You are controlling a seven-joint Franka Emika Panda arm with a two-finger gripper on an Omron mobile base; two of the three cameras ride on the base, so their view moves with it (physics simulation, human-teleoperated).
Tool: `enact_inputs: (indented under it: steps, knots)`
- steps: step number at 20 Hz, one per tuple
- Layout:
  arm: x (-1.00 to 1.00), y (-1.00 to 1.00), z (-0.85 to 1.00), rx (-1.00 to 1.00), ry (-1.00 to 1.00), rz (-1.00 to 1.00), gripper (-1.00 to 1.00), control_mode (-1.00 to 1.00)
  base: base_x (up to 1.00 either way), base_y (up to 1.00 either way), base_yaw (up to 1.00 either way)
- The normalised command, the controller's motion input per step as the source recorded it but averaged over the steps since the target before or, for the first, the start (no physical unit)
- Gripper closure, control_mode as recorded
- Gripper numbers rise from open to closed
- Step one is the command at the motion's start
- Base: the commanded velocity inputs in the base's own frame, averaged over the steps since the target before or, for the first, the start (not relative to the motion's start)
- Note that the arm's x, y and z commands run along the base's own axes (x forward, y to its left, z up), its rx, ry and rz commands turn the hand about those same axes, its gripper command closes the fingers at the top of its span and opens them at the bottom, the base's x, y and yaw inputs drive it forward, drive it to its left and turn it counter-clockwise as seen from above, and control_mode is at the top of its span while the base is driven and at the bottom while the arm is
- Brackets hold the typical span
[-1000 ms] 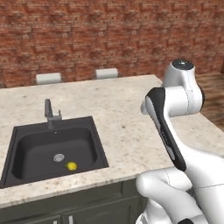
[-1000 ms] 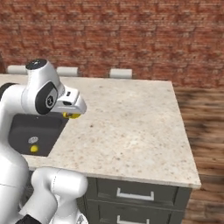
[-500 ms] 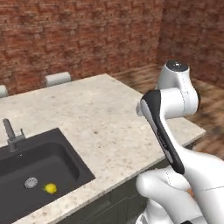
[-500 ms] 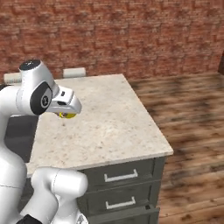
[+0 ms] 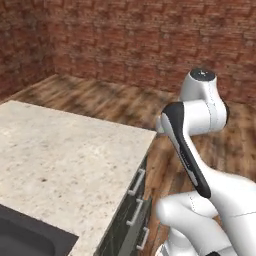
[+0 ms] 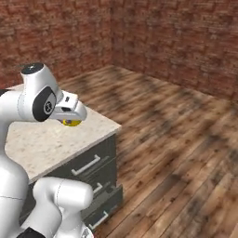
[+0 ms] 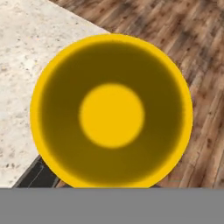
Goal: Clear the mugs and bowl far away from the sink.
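A yellow mug (image 7: pixel 111 114) faces the hand view mouth-on, a round rim with a dark inside and a bright bottom. It hangs under my gripper (image 6: pixel 70 122), which is shut on the yellow mug (image 6: pixel 71 123) above the right end of the counter (image 6: pixel 42 144). In the hand view the mug overlaps the counter's edge (image 7: pixel 26 52), with wooden floor (image 7: pixel 205 65) to its right. My fingertips are hidden behind the mug. A dark corner of the sink (image 5: pixel 20 237) shows at the bottom left of the left base view. The bowl and the other mug are out of view.
The speckled stone counter (image 5: pixel 65 155) ends in a corner with grey drawers (image 6: pixel 88 165) below it. Beyond it lies open wooden floor (image 6: pixel 176 139), bounded by brick walls (image 5: pixel 150 45).
The whole picture has shifted: the base has turned right, so the sink slid off to the left and the counter's end and floor came into view. The yellow mug stays in the gripper.
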Motion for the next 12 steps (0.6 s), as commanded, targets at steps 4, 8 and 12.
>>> enact_inputs:
  steps: [4, 8, 12]
  knots:
    - [0.0, 0.0, 0.0, 0.0, 0.0, 0.0, 1.0, 1.0, -0.93, 0.0, -0.76]
    - [0.0, 0.0, 0.0, 0.0, 0.0, 0.0, 1.0, 1.0, -0.85, 0.0, -0.77]
    - [0.0, 0.0, 0.0, 0.0, 0.0, 0.0, 1.0, 1.0, -0.41, -0.04, -0.84]
